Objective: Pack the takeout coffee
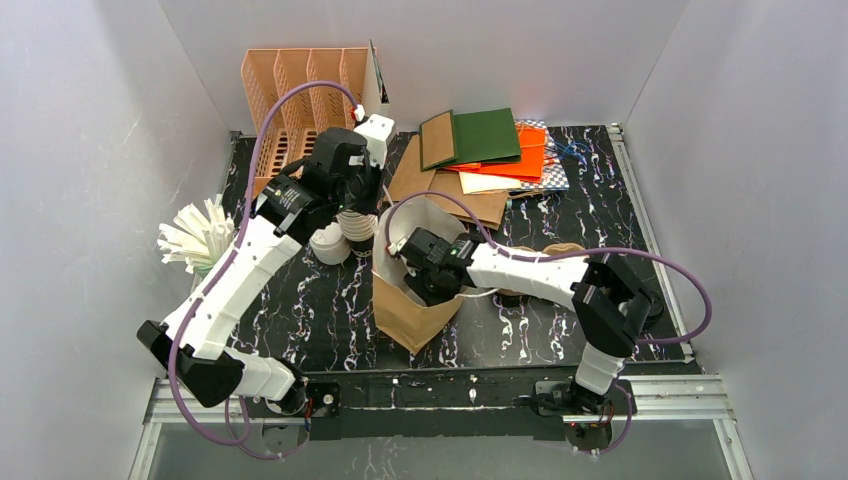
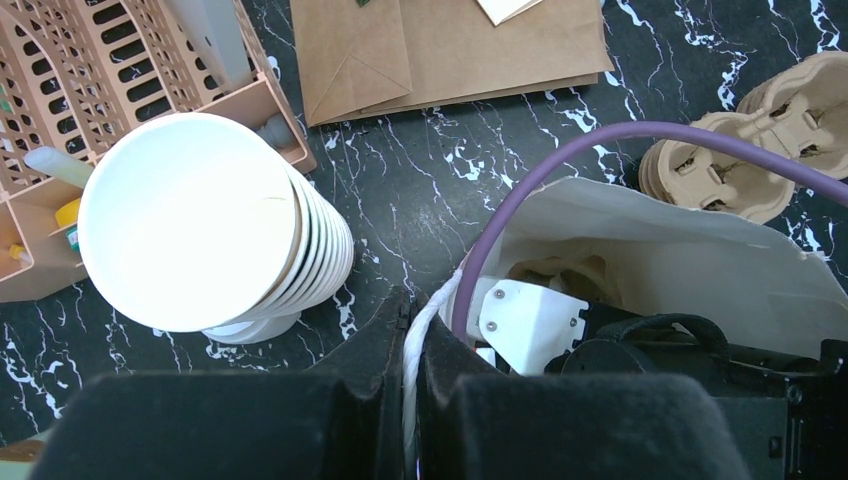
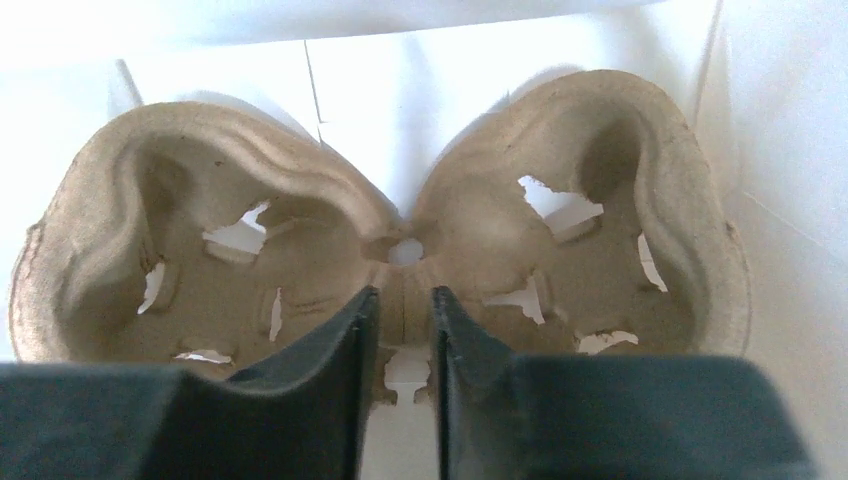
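Holding the mouth of a paper bag up from its left side, the left gripper is clamped fully shut on the bag's white cord handle. A tall stack of lidless cups and a peach slotted rack stand just to its left. The bag, brown outside and white within, stands upright at the centre of the marbled black table.

Inside the bag, the right gripper reaches down to a moulded pulp cup carrier lying on the floor. Its jaws stand narrowly apart astride the carrier's middle rib, and whether they pinch the rib or only flank it cannot be told. Further right, spare carriers sit nested on the table just outside the bag.

The step in hand looks to be seating the carrier in the bag, ahead of any drinks. Both of the carrier's wells are empty, their torn pulp tabs showing the white bag floor beneath.

The takeout coffee itself cannot be made out in any view, neither in the bag nor clearly on the table, so its look and place cannot be told. The next move, by this reading, calls for the right arm to lift straight up clear of the bag walls. The left gripper can let go of the handle, as the bag stands open by itself, so that capped cups can be lowered upright into the wells.
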Available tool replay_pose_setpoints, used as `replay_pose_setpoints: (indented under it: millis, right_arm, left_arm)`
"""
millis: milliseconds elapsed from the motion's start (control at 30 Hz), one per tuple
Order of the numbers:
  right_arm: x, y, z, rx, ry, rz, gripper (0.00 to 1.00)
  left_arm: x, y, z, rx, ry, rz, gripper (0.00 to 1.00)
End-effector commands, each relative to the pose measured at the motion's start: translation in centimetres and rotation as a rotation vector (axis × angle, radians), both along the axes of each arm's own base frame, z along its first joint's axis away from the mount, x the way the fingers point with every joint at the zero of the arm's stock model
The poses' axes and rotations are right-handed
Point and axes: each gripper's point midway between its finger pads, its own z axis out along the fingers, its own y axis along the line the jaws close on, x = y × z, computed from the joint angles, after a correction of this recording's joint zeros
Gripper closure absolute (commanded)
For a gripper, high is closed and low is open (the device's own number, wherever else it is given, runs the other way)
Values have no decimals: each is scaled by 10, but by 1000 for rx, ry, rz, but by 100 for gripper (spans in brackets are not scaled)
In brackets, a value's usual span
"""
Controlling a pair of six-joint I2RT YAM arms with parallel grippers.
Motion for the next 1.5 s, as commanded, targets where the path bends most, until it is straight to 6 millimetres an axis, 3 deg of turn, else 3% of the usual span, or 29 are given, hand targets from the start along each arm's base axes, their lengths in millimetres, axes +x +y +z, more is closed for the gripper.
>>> replay_pose_setpoints:
  millis: [0,100,200,233,567,800,1000,1067,1167,1300,1467]
  right_arm:
    - [4,-6,30,-15,-36,-13,58]
    - [10,2,58,38,-71,-15,26]
    - [13,8,80,86,-97,-16,4]
    - [14,10,86,101,-105,-20,2]
    - [28,22,162,277,-230,-51,2]
    - [46,5,227,356,-404,-128,3]
    - [49,5,249,403,-452,-126,3]
    - [56,3,265,441,-505,-167,3]
    - [67,-8,298,504,-599,-250,2]
    - [74,-20,335,579,-685,-330,5]
    - [84,-30,351,578,-741,-413,12]
  left_arm:
    - [-2,5,25,-42,-69,2,100]
    - [-4,1,26,-60,-66,-15,100]
    - [-5,-4,25,-77,-54,-34,100]
    - [-6,-5,24,-80,-49,-40,100]
    - [-9,-14,13,-96,-3,-68,100]
    - [-11,-14,11,-104,9,-63,100]
    - [-12,-18,8,-117,27,-72,98]
    - [-13,-18,6,-118,34,-68,97]
    - [-16,-15,8,-122,35,-59,87]
    - [-19,-5,13,-111,26,-24,50]
    - [-29,2,12,-90,74,-6,36]
